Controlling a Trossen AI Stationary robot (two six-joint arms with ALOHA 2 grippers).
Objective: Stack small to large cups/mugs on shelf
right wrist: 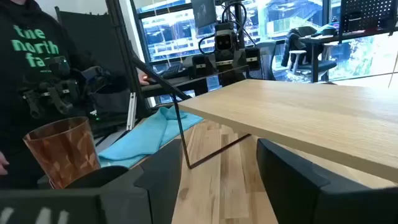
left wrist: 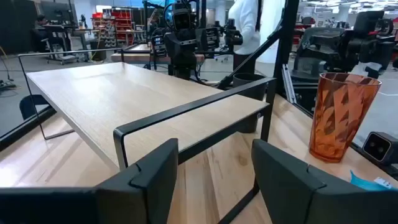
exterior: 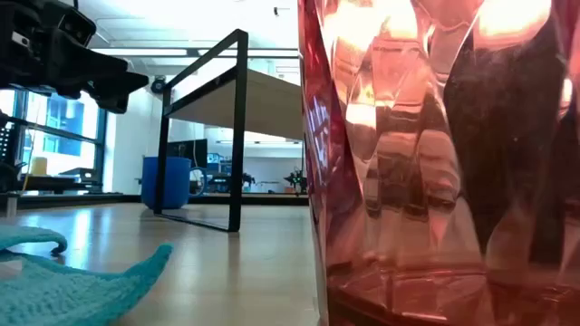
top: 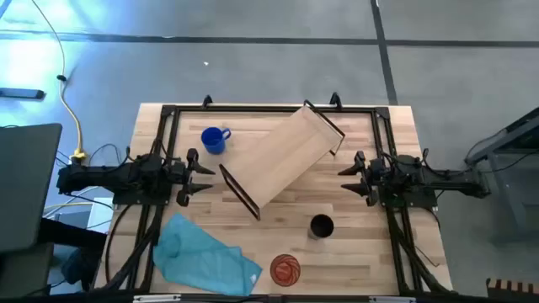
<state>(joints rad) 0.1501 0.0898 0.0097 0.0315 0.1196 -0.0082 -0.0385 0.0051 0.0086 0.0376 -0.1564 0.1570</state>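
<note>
The light-wood shelf (top: 282, 164) stands slantwise mid-table on its black end frames. The blue mug (top: 215, 140) sits upright on the table at the far left. The black cup (top: 321, 226) stands near-right of the shelf. The orange ribbed tumbler (top: 285, 269) stands by the near edge and fills the low view (exterior: 435, 163). My left gripper (top: 206, 179) hovers open at the shelf's left end (left wrist: 214, 180). My right gripper (top: 345, 179) hovers open off the shelf's right side (right wrist: 221, 180). Neither touches anything.
A teal cloth (top: 202, 257) lies crumpled at the near-left corner, left of the tumbler. A black frame (top: 253, 109) runs along the table's far edge and sides. A person in a dark hoodie (right wrist: 37, 56) stands beyond the table's near side.
</note>
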